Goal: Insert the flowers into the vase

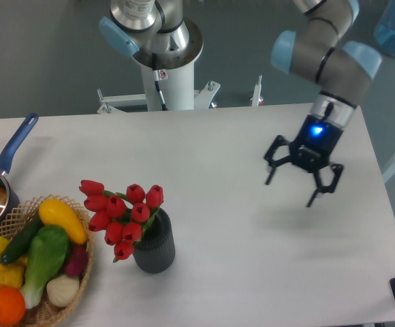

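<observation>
Camera view: flowers [121,216] lean from the vase [154,245], likely light and fragile, best held by stems; gripper [292,191] gapes wide, empty, well apart.

Silver-tubed arm [320,48] with pale blue joint caps, black end effector [291,191] glowing blue.

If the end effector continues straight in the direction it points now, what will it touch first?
Most likely bare table. The open end effector points downward, and nothing lies beneath it. Its height is hard to judge.
</observation>
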Controlling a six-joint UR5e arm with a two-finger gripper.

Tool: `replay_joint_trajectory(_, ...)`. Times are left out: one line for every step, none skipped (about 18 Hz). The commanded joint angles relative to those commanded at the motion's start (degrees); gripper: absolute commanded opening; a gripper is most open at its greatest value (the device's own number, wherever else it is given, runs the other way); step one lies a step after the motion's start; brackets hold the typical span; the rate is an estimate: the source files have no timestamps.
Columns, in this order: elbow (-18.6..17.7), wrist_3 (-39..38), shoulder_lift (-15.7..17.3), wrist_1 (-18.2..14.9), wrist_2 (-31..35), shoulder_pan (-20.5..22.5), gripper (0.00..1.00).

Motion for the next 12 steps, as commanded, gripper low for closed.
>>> replay_joint_trajectory(0.79, 0.0, -0.17, 0.0, 3.59, 0.0, 1.0)
replay_joint_trajectory(1.76, 0.09, -0.44, 0.0, 7.81, -0.17, 1.0)
replay_joint_trajectory(2.46, 0.0, -0.61, -0.09, 11.5, -0.43, 1.0)
replay_joint_trajectory(3.16, 0.0, -1.22, 0.0, 14.33, -0.52, 1.0)
replay_joint_trajectory(4.3, -0.52, -1.84, -0.17, 16.53, -0.96, 1.0)
replay_joint_trajectory(5.36, -0.7, -2.54, -0.26, 19.07, -1.92, 1.0)
replay_joint_trajectory(6.41, -1.05, -2.98, -0.7, 22.14, -2.8, 1.0)
replay_joint_trajectory(6.95, -0.88, -3.51, -0.62, 25.31, -3.59, 1.0)
replay_joint_trajectory(7.3, -0.79, -3.86, -0.53, 27.95, -4.38, 1.0)
replay_joint_trajectory(7.91, -0.88, -4.74, -0.44, 30.06, -5.44, 1.0)
replay_joint_trajectory(8.27, -1.14, -5.18, -0.53, 31.83, -6.06, 1.0)
replay_joint_trajectory(8.36, -1.23, -5.53, -0.44, 32.71, -6.24, 1.0)
